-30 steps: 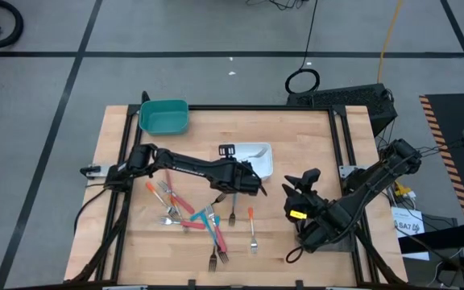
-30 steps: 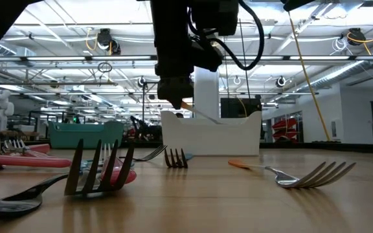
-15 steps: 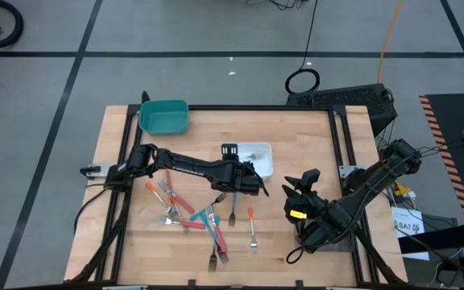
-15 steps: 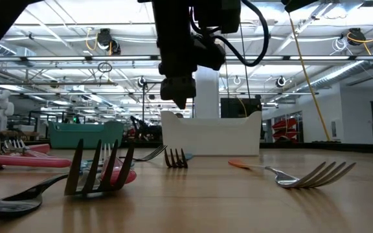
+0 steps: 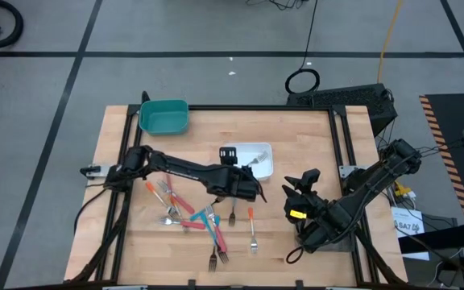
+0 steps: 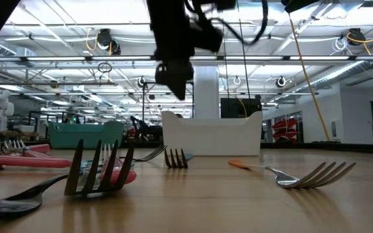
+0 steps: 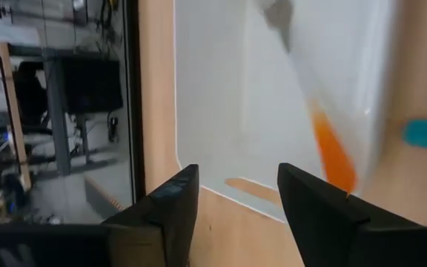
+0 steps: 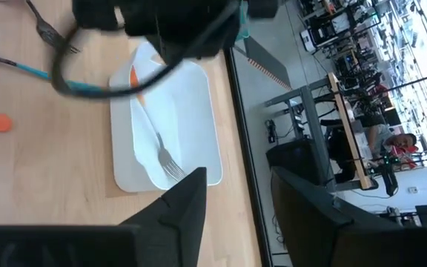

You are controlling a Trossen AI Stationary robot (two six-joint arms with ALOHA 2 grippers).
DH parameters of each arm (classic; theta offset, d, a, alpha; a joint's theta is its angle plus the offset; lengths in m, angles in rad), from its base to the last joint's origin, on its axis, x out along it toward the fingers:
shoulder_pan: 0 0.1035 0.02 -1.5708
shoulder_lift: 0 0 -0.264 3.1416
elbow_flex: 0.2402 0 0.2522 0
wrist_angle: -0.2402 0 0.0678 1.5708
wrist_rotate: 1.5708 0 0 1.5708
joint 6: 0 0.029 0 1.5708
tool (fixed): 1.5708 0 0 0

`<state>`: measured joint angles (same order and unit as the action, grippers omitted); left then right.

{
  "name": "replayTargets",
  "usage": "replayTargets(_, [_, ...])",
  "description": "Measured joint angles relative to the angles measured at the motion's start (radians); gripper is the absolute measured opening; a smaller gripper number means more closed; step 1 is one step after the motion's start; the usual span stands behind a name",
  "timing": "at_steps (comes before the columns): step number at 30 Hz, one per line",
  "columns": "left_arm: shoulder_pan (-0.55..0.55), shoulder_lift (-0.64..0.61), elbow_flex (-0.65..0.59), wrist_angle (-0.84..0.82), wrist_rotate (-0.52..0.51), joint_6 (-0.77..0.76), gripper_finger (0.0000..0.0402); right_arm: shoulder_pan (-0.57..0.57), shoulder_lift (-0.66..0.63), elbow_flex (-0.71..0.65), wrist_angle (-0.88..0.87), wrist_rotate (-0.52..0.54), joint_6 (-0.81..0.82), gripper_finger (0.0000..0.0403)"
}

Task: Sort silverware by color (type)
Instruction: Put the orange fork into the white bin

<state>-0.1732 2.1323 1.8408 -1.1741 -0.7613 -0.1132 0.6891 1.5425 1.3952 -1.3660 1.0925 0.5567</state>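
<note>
My left gripper [image 5: 229, 153] [image 7: 236, 200] hangs open above the left end of the white tray [image 5: 266, 171], touching nothing. An orange-handled fork [image 7: 330, 152] [image 8: 158, 141] lies inside that tray. The other silverware lies on the wood: a heap of forks [image 5: 192, 217] with red, teal and orange handles, a lone teal-handled fork [image 5: 232, 216] and an orange-handled one [image 5: 252, 232]. My right gripper [image 5: 300, 189] [image 8: 239, 200] waits open near the table's right side, with nothing between its fingers.
A teal tray [image 5: 164, 118] stands at the table's far left corner. In the low view, fork tines [image 6: 99, 169] stand close to the near edge. The black table frame [image 5: 333, 145] borders the wood. Bare wood lies between the white tray and the right arm.
My left gripper has opened over the white tray and let go of the orange-handled fork, which now lies in the tray. The gripper has then risen a little above the tray. My right arm has kept still.
</note>
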Motion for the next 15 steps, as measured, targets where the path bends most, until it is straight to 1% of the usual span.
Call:
replayTargets(5, [-0.056, -0.058, 0.0, 0.008, 0.022, 0.013, 0.0162, 0.0, 0.0, 0.0, 0.004, -0.064, 0.014, 0.0144])
replayTargets(9, [-0.096, -0.077, 0.002, 0.028, 0.076, 0.051, 0.0146, 0.0, 0.0, 0.0, 0.007, -0.137, 0.047, 0.0144])
replayTargets(13, [-0.137, -0.072, -0.002, 0.019, 0.148, 0.041, 0.0137, 0.0, 0.0, 0.0, 0.01, -0.212, 0.089, 0.0144])
replayTargets(15, [-0.16, -0.074, -0.02, 0.04, 0.16, 0.03, 0.0133, 0.0, 0.0, 0.0, 0.02, -0.238, 0.111, 0.0144])
